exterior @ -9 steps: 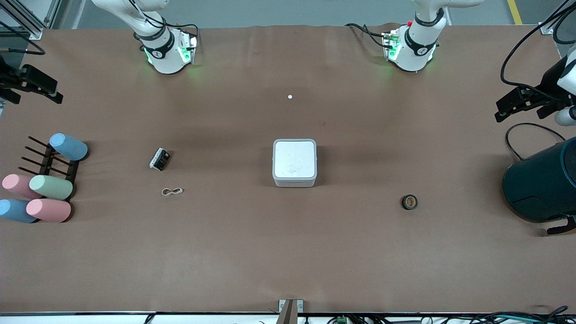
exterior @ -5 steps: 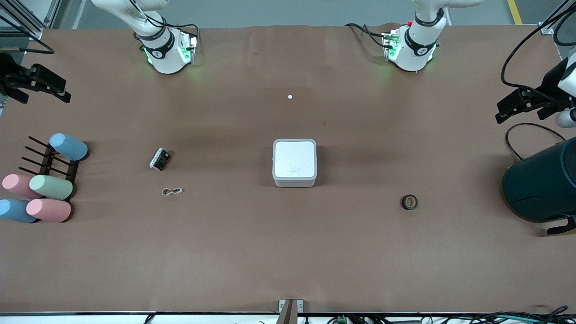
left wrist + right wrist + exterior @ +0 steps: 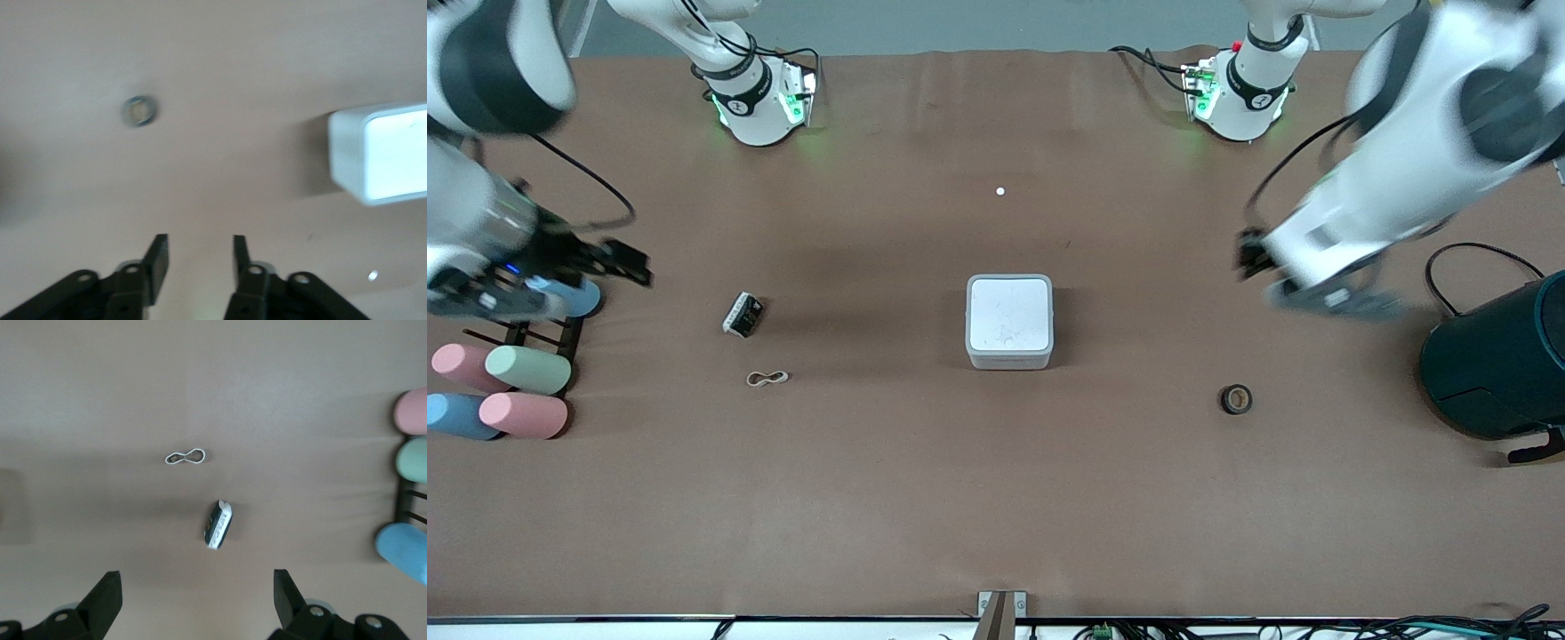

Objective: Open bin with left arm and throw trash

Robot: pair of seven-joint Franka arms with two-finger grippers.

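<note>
1. In the front view you see the bin (image 3: 1009, 322) in the middle of the table (image 3: 996, 498) with its white lid (image 3: 1009, 313) flat and closed.
2. The black-and-white box (image 3: 742, 315) lies on the table toward the right arm's end, and the rubber band (image 3: 767, 379) lies just nearer to the front camera than that box.
3. The tape roll (image 3: 1236, 399) sits toward the left arm's end of the table, nearer to the front camera than the bin and well apart from it.
4. Your left gripper (image 3: 1258, 267) hangs in the air over bare table between the bin and the dark teal cylinder (image 3: 1498, 360); it is blurred here, so you cannot tell its fingers from this view.
5. Your right gripper (image 3: 627, 262) is up over the table just beside the black rack (image 3: 529, 333) of pastel cylinders (image 3: 527, 369).
6. A white dot (image 3: 1000, 191) lies between the two bases.
7. In the left wrist view your fingers (image 3: 157, 257) stand partly apart with bare table between them, pinching nothing; the tape roll (image 3: 139, 111) and one corner of the bin (image 3: 377, 153) lie out ahead.
8. In the right wrist view your fingers (image 3: 107, 593) are spread wide and empty, with the box (image 3: 218, 525) and the rubber band (image 3: 186, 457) on the table between them.
</note>
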